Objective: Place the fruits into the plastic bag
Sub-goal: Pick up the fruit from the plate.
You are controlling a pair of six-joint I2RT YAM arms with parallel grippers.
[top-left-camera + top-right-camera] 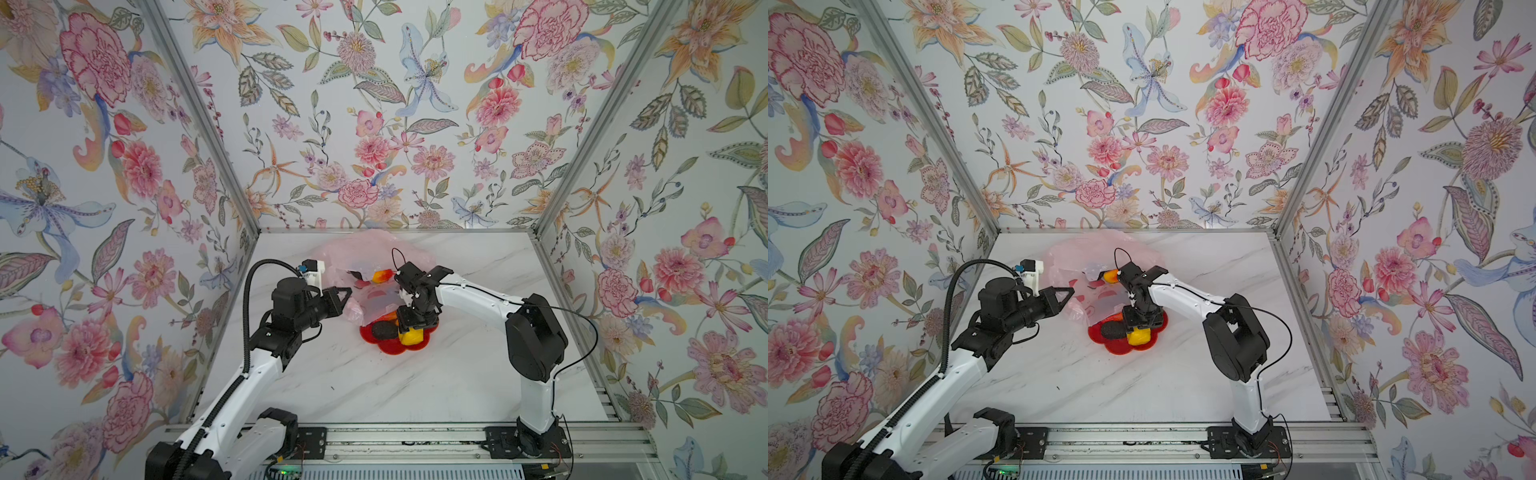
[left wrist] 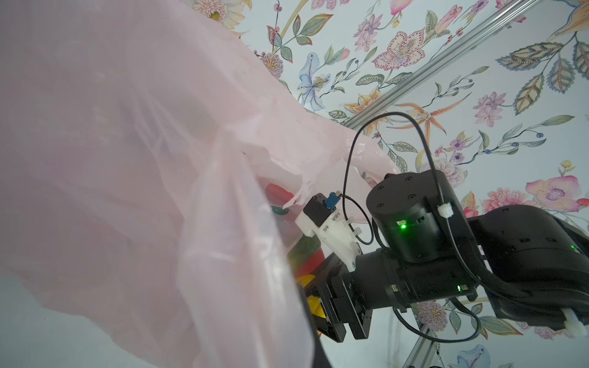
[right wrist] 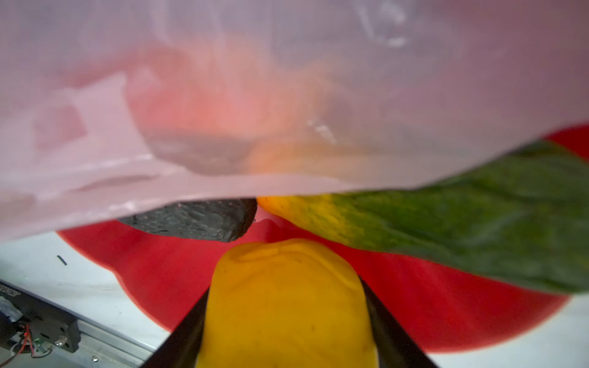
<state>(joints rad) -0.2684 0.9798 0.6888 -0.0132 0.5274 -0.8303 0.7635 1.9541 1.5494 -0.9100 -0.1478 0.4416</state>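
The pale pink plastic bag (image 1: 374,249) (image 1: 1084,253) lies at the back of the table, and its near edge hangs over the red flower-shaped plate (image 1: 390,348). My left gripper (image 1: 347,293) (image 1: 1069,293) is shut on a bunched fold of the bag, holding it up; the bag (image 2: 127,159) covers its jaws in the left wrist view. My right gripper (image 1: 409,332) (image 3: 287,318) points down at the plate, with a finger pressed against each side of the yellow lemon (image 3: 287,302). A dark avocado (image 3: 197,220) and a green-orange long piece (image 3: 462,223) lie on the plate beside it. A red-yellow mango (image 1: 382,275) shows inside the bag.
The plate (image 1: 1121,348) sits mid-table in front of the bag. Floral walls close in the left, back and right sides. An aluminium rail (image 1: 415,440) with both arm bases runs along the front edge. White marble tabletop (image 1: 415,386) stretches between the plate and the rail.
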